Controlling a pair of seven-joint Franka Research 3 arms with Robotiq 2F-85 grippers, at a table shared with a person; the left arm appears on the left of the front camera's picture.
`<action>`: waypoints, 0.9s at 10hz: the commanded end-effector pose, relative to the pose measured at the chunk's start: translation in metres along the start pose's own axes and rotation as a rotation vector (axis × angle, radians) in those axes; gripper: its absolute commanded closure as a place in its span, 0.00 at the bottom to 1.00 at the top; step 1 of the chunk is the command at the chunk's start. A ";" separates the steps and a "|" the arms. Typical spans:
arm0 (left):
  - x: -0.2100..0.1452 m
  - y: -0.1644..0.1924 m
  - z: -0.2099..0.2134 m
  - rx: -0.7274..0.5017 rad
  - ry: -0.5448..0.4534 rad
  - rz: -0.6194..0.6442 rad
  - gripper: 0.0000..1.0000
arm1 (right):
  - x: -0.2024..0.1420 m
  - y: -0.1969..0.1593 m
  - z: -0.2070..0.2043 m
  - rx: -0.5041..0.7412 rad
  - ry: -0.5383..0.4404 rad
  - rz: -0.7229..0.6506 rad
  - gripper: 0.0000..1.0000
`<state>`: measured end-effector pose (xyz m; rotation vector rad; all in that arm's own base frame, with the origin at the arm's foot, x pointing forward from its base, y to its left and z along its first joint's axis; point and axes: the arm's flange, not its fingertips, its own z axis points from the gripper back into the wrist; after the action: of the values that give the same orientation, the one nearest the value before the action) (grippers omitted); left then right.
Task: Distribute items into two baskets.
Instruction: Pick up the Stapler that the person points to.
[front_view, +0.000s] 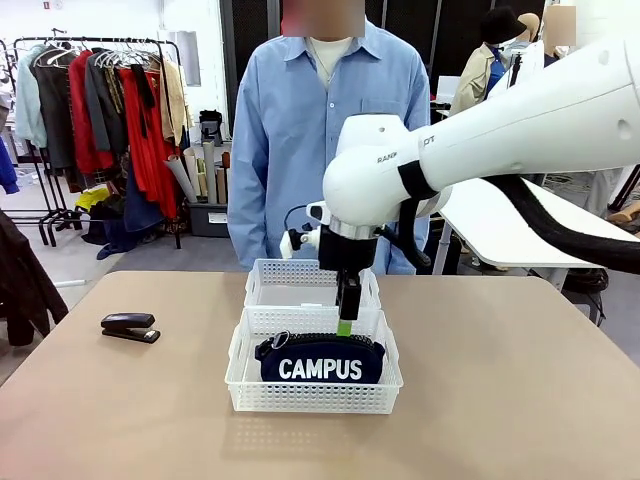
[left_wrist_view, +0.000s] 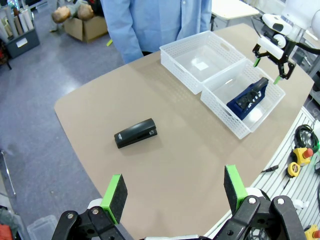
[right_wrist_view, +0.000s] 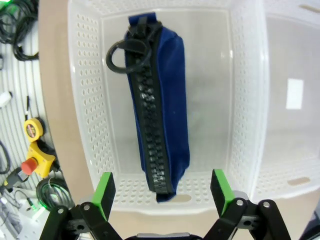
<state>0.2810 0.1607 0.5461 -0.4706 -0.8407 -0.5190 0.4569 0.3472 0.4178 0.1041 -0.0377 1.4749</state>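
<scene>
two baskets sit touching on the table (front_view: 500, 400) — the near basket (front_view: 310, 398) holds the pouch (front_view: 320, 364), the far basket (front_view: 272, 280) looks empty. both pincers gape, holding nothing: right gripper (front_view: 345, 322) just above the pouch, left gripper (left_wrist_view: 175, 192) well away from the stapler (front_view: 130, 327), lying apart at left. a skewed pinch could skid that low stapler away — or it lands beside the pouch.

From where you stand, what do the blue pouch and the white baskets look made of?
CAMPUS pouch: seemingly navy woven fabric, matte, with a black toothed zip. Nearer basket and farther basket: probably white plastic, faintly glossy, with moulded perforated walls.
</scene>
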 end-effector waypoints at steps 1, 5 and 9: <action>-0.001 0.000 0.000 -0.011 -0.011 -0.015 0.00 | -0.049 0.007 0.020 0.019 -0.041 -0.093 0.00; -0.001 0.000 0.000 -0.011 -0.011 -0.015 0.00 | -0.161 0.017 0.056 0.011 -0.169 -0.254 0.00; -0.001 0.000 0.000 -0.011 -0.011 -0.015 0.00 | -0.272 0.066 0.091 -0.038 -0.310 -0.467 0.00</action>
<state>0.2811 0.1606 0.5461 -0.4701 -0.8398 -0.5191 0.3870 0.0923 0.4845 0.2682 -0.2291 1.0314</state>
